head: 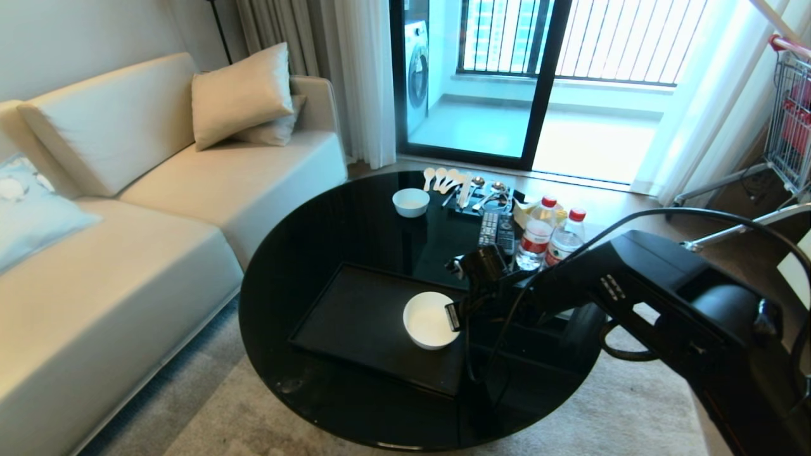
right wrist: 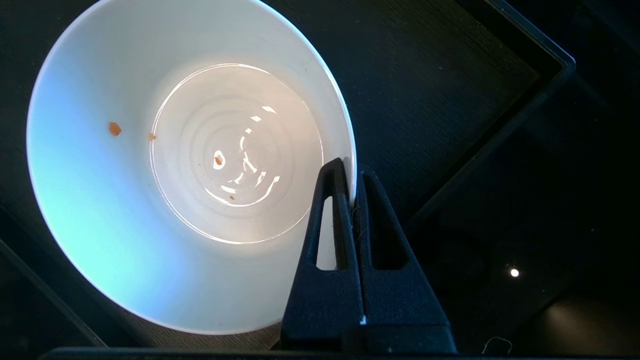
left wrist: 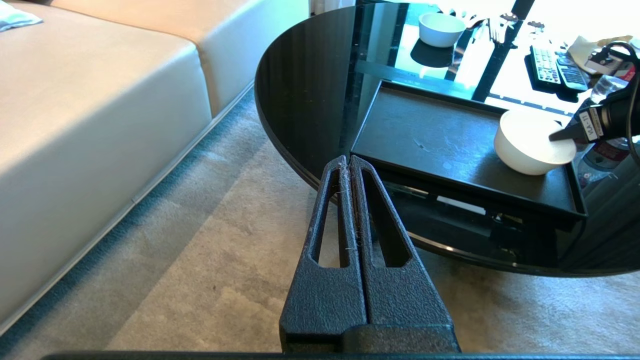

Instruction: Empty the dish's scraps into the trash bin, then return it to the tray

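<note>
I had my right gripper [right wrist: 352, 200] clamped on the rim of the dish [right wrist: 190, 165], one finger inside the wall and one outside, because a thin rim pinch was the only hold a deep round bowl offered me from above. The dish sat upright on the tray [head: 355, 323], near its right end, mouth facing straight up; being round, it had no long axis to speak of. Only a few orange specks of the scraps [right wrist: 115, 129] clung to the inside, so I judged the emptying done and the return all but finished, with only the letting go left. I kept the grip on the side nearest my arm. My left gripper [left wrist: 350, 172] hung closed and empty over the carpet [left wrist: 200, 250], beside the table [left wrist: 310, 75], out of the way.
</note>
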